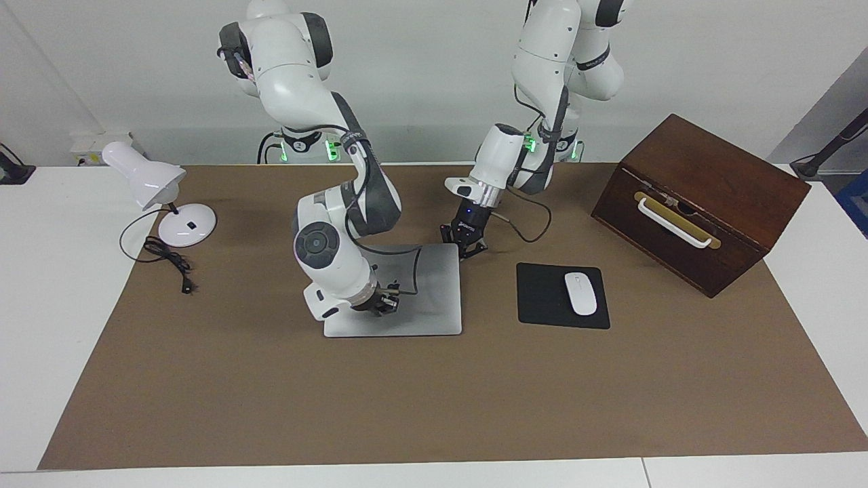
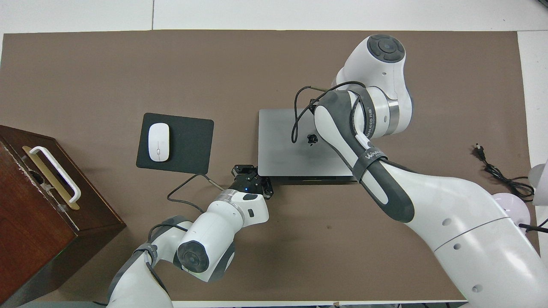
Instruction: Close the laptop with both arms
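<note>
The silver-grey laptop [image 1: 434,285] lies slightly open on the brown mat, its lid up with the dark apple logo [image 2: 312,139] showing in the overhead view [image 2: 278,145]. My right gripper [image 1: 381,305] is down on the lid, near the laptop's edge farther from the robots; in the overhead view its own arm hides it. My left gripper [image 1: 464,244] is open and low at the laptop's corner nearer to the robots, toward the left arm's end [image 2: 251,179]. It holds nothing.
A black mouse pad [image 1: 542,298] with a white mouse [image 1: 580,293] lies beside the laptop toward the left arm's end. A dark wooden box [image 1: 698,203] stands past it. A white desk lamp [image 1: 146,179] and its cable [image 1: 169,261] sit at the right arm's end.
</note>
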### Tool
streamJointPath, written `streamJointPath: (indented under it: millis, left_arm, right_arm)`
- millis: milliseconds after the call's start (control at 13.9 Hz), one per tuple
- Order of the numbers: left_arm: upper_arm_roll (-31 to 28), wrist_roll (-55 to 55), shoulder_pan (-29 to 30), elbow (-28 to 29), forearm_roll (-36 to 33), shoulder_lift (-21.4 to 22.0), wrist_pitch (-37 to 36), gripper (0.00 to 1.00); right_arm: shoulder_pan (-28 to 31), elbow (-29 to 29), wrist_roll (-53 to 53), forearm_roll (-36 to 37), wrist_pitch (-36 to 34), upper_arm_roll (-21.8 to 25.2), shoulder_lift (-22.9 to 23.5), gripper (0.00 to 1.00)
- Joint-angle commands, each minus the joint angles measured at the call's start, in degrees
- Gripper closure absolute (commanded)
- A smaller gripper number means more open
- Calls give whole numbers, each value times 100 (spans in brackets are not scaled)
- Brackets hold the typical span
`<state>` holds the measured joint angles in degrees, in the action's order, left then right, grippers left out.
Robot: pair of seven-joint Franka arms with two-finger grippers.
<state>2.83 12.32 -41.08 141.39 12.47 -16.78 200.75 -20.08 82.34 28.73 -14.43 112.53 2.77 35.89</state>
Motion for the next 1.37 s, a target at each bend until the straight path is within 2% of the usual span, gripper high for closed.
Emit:
streamJointPath:
  millis: [0, 216, 360, 576, 720, 864, 1081, 1297]
  left_arm:
    - [-90, 86, -32, 301, 18, -150, -10, 100]
    - [-90, 69, -15, 301, 18, -150, -27, 100]
    - [-90, 42, -15, 284, 18, -150, -27, 100]
    - [-81, -272, 12, 231, 18, -159, -45, 100]
    - [-81, -580, -6, 187, 18, -159, -45, 100]
    - [-72, -670, -6, 187, 18, -124, -45, 100]
    - [-63, -871, -6, 196, 18, -71, -54, 100]
    - [-54, -942, -6, 213, 18, -1, -106, 100]
  right_arm:
    - [48, 90, -157, -130, -213, -14, -257, 100]
    - [127, -77, -105, -139, -766, -5, -669, 100]
    - [153, -461, -96, -104, -1502, 65, -933, 100]
    - [565, -1209, -105, -25, -2620, 65, -1206, 100]
    - [933, -1360, -227, 2, -3043, 39, -1478, 100]
    - [1224, -1501, -830, 281, -3359, 48, -1768, 100]
    - [1313, -1589, -2384, 1632, -3519, 57, -2111, 100]
    - [1874, -1695, -3661, 1821, -3519, 48, -2383, 100]
